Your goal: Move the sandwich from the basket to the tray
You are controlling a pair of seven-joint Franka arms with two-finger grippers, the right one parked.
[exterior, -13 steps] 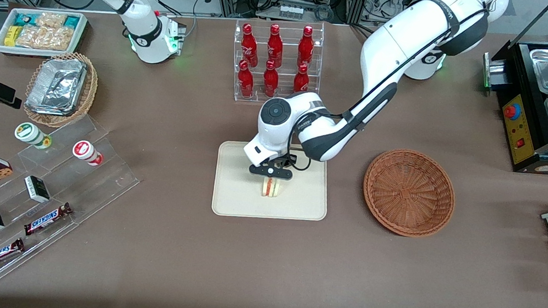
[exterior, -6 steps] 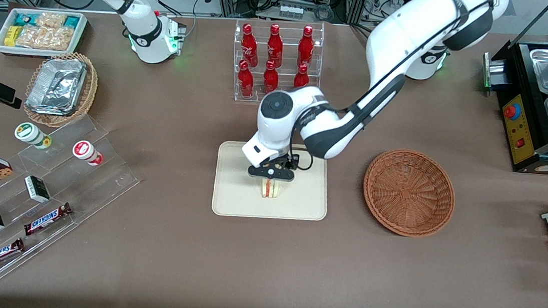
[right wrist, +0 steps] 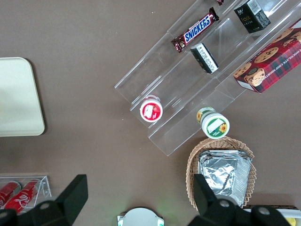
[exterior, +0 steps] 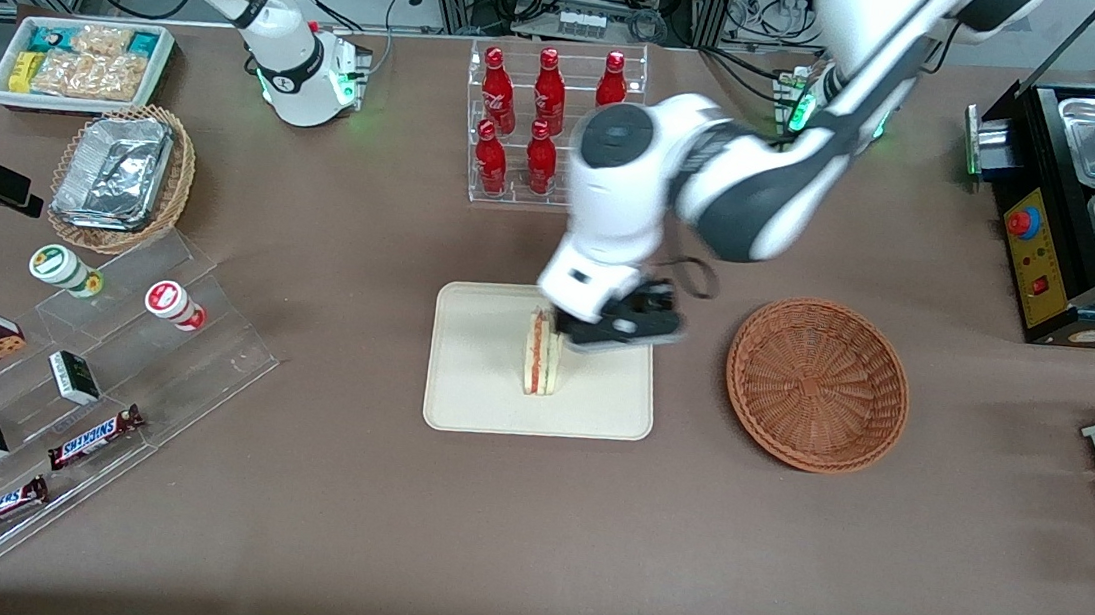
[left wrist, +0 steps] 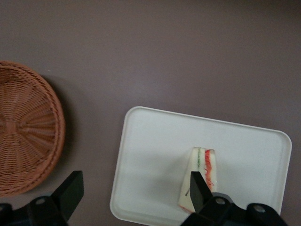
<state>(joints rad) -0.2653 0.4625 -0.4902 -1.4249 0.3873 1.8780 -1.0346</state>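
While gripper hovers open, sandwich stands seemingly upright.

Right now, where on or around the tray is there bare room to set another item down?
The tray is bare between the sandwich and its edge toward the parked arm, and along its rim nearest the front camera. The basket is empty. Bare tablecloth lies between the tray and the basket. It is crowded above the sandwich, where the open gripper hangs.
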